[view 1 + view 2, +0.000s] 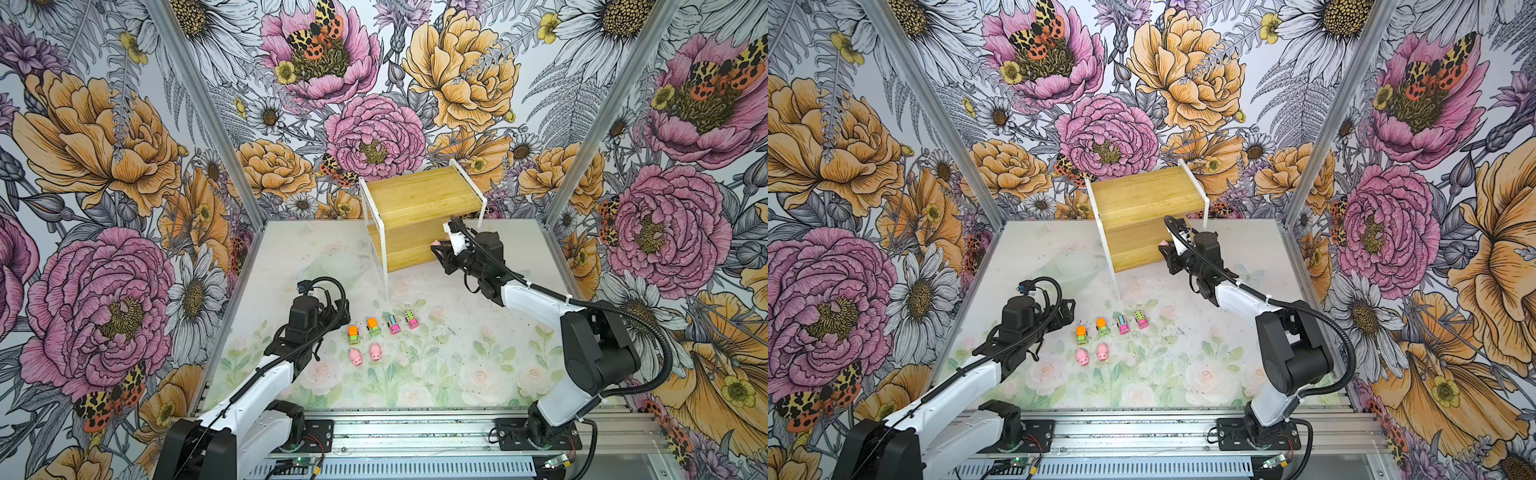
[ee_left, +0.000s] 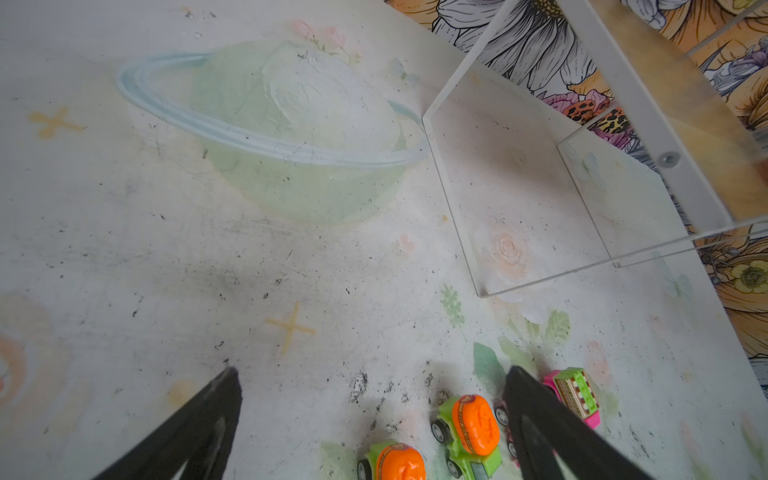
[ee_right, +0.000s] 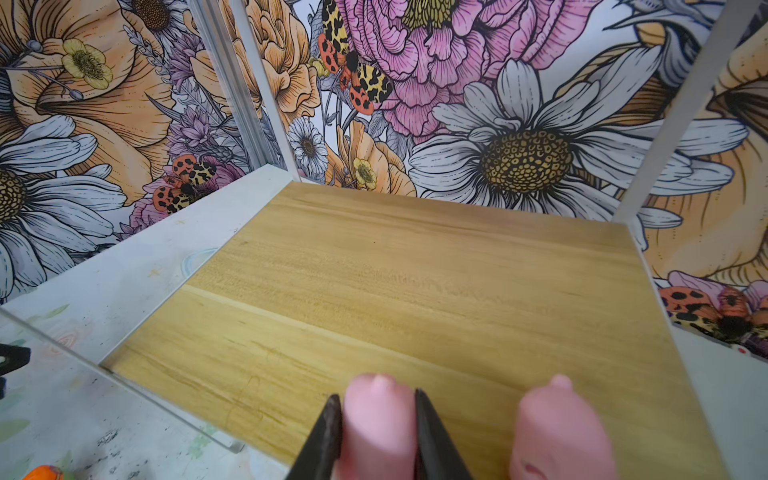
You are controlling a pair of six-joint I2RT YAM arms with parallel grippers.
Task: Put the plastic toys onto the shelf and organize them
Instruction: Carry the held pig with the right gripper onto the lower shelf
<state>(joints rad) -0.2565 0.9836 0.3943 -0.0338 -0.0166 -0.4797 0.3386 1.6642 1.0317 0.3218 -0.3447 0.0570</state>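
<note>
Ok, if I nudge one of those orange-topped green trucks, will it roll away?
Probably: the orange-topped green truck stands on exposed wheels on the flat table, so a push along its length likely rolls it. It looks like small moulded plastic, likely light and stiff. Its rounded glossy top may slip.

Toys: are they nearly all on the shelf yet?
Not yet. One pink pig seems to stand already on the lower board of the shelf. The right claw is shut on a second pig just over that board. Left to do, on the table: four trucks and two pigs. The upper board is bare.
</note>
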